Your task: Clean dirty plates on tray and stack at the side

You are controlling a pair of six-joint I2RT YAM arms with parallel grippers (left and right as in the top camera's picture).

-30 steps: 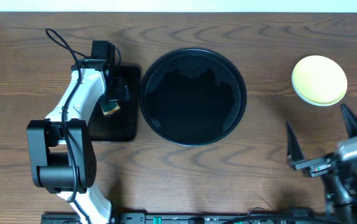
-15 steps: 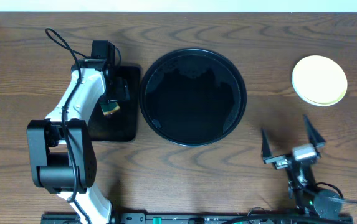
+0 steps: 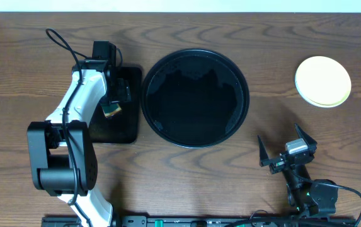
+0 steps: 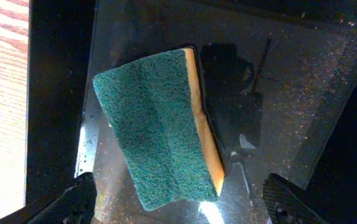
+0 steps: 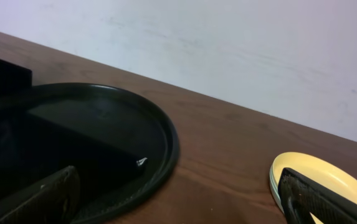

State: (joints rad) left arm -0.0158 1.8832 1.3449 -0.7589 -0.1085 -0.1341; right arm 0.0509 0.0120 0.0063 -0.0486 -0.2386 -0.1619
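Observation:
The round black tray (image 3: 196,126) lies mid-table with nothing on it; its rim (image 5: 162,146) also shows in the right wrist view. The plates (image 3: 322,81) sit stacked on the bare wood at the far right, pale yellow on top, with a mint edge under it (image 5: 328,177). My right gripper (image 3: 280,133) hovers open and empty near the front edge, between tray and stack (image 5: 178,199). Over at the left, my left gripper (image 3: 116,101) stands open above a green-and-yellow sponge (image 4: 156,130), its fingers wide of it on both sides (image 4: 179,199).
The sponge (image 3: 111,111) rests on a small rectangular black tray (image 3: 126,129) just left of the round one; its glossy floor (image 4: 290,74) fills the left wrist view. The left arm's base (image 3: 126,221) stands at the front left. A pale wall (image 5: 228,43) rises behind the table.
The right arm has drawn back from beside the plate stack, moving left and toward the front edge, still open. The left arm and the sponge have not moved.

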